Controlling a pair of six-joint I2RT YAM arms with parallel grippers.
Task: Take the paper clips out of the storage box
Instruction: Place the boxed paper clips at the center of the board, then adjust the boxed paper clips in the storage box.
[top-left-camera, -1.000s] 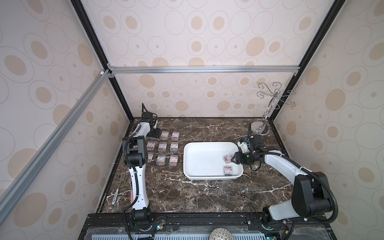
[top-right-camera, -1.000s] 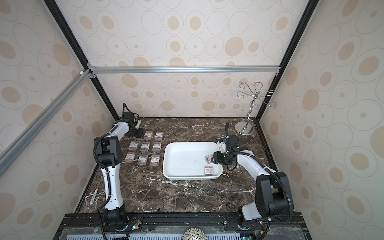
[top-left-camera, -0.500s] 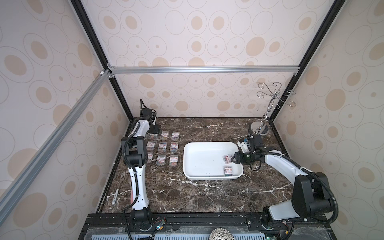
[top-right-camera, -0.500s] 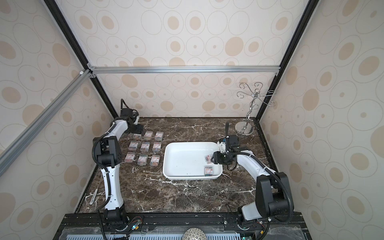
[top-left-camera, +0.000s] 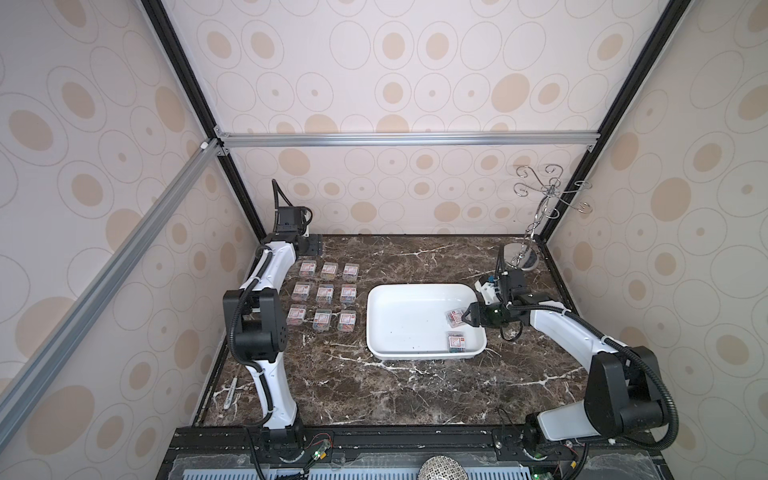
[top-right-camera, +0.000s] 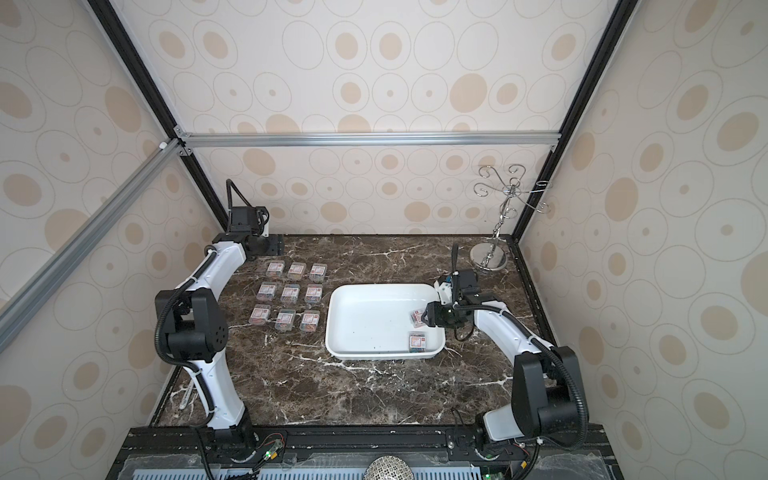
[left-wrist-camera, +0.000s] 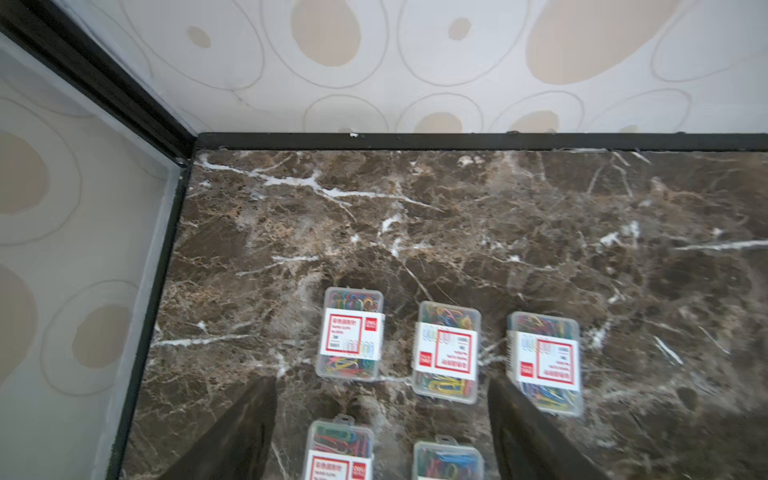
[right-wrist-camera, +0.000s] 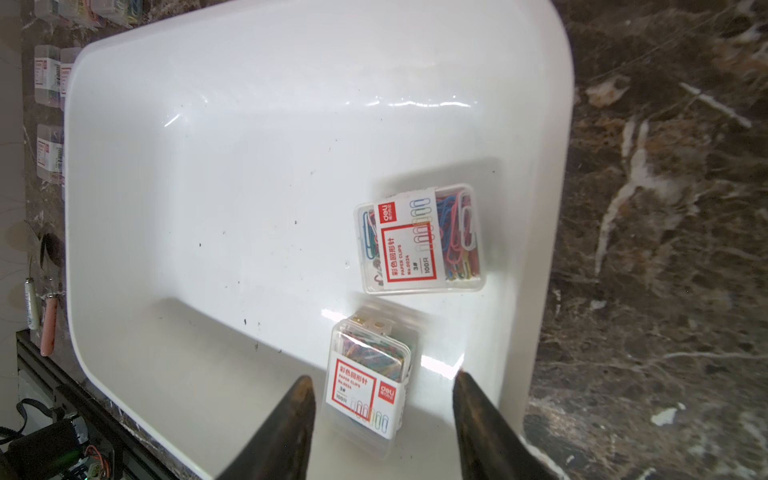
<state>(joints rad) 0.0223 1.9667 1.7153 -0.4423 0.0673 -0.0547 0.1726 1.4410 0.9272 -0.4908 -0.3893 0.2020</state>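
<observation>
Right wrist view: I am holding my right pincer (right-wrist-camera: 382, 377) above the storage box (right-wrist-camera: 208, 187). Its two fingers are standing apart on either side of one box of paper clips (right-wrist-camera: 370, 386) — I see a gap on both sides, so I am gripping nothing yet. This box is lying tilted, close to the wall of the storage box. I judge that this is why my fingers are pointing in over the rim on that side, lined along its long edges. A second clip box (right-wrist-camera: 419, 241) is lying flat just beyond it, label up. Only these two are inside.

In both top views nine clip boxes (top-left-camera: 324, 294) are standing in three neat rows on the worktop (top-left-camera: 415, 386), beside the storage box and apart from it. I think they are spaced like this so that a pincer can fit between them.

My right arm is reaching forward with the elbow bent and the wrist turned toward the middle of the storage box. My left arm is stretching toward the far corner, and my left pincer (left-wrist-camera: 380, 380) is hanging above the rows — fingers wide, nothing between them.
</observation>
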